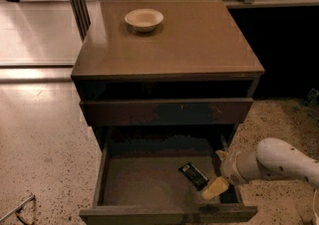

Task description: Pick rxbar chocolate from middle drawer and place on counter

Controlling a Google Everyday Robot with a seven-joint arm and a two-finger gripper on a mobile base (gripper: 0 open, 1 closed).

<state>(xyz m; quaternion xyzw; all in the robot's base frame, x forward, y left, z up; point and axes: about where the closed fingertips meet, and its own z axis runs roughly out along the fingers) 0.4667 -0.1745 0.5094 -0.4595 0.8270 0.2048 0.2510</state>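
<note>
Most of the view goes to a dark drawer cabinet (164, 89) standing on a pale speckled floor (40, 139). Its glossy tan counter (199, 45) is the broadest surface in sight. Below a shut upper drawer front (164, 112), the middle drawer (134, 181) stands pulled out, its grey-brown floor open from above. A white robot arm (281, 162) enters from the right edge and bends down over the drawer's right wall. A small pale bowl (143, 19) sits on the counter toward its back left, well apart from the drawer. The gripper (214, 188) hangs low in the drawer's front right corner, just beside the right end of the rxbar chocolate (193, 175). It is open, but whether it touches the bar cannot be told from this angle. The black bar lies flat on the drawer floor, right of centre, turned diagonally. The step in hand looks like the approach to the grasp, with lifting and placing not yet done. The next move probably calls for settling the gripper across the bar's narrow width and closing on the thin wrapper. It should then rise clear of the drawer walls before swinging to a free patch of counter away from the bowl.
</note>
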